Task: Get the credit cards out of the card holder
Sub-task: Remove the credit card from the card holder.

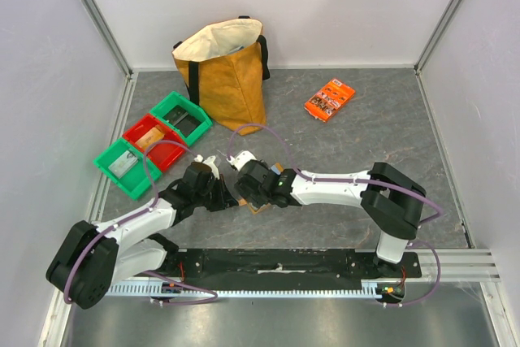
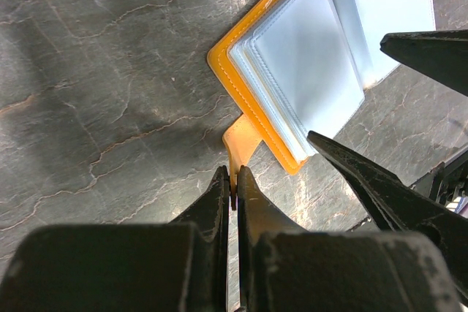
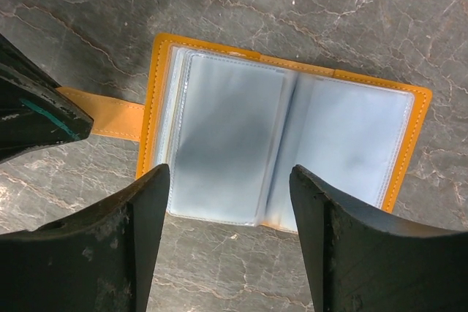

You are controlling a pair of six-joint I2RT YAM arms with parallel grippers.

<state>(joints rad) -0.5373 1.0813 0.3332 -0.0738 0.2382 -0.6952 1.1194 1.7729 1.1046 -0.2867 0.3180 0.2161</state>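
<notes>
Beneath the left wrist camera, the left gripper (image 2: 234,182) is pinched tight on the end of a narrow tan strap (image 2: 242,139) that juts from the card holder (image 2: 292,63). The holder lies flat and open on the grey marbled table (image 2: 95,71), with an orange-tan cover stitched along its edge and a stack of pale blue-grey sleeves inside. The right gripper (image 2: 346,89) reaches in from the right with its two dark fingers spread, one on each side of the sleeves.

In the right wrist view the holder lies spread like a book, with a sleeve page on each side of the centre fold and the strap running off to the left. The right gripper's jaws stand wide apart over the near edge of the left page and grip nothing. Whether they touch the holder cannot be told. The left gripper's finger, which bears a teal mark, comes in at the left edge and covers the strap's end. Whether the credit cards sit in the sleeves cannot be told, as the plastic shows only grey shade.

In the top view both grippers meet near the front middle of the table, and the holder is almost hidden beneath them. A mustard tote bag (image 1: 231,79) with black handles stands at the back. An orange packet (image 1: 329,99) lies well apart to the right, its print too small to read. Three bins, green (image 1: 180,117), red (image 1: 153,140) and green (image 1: 123,166), sit in a diagonal row on the left.
</notes>
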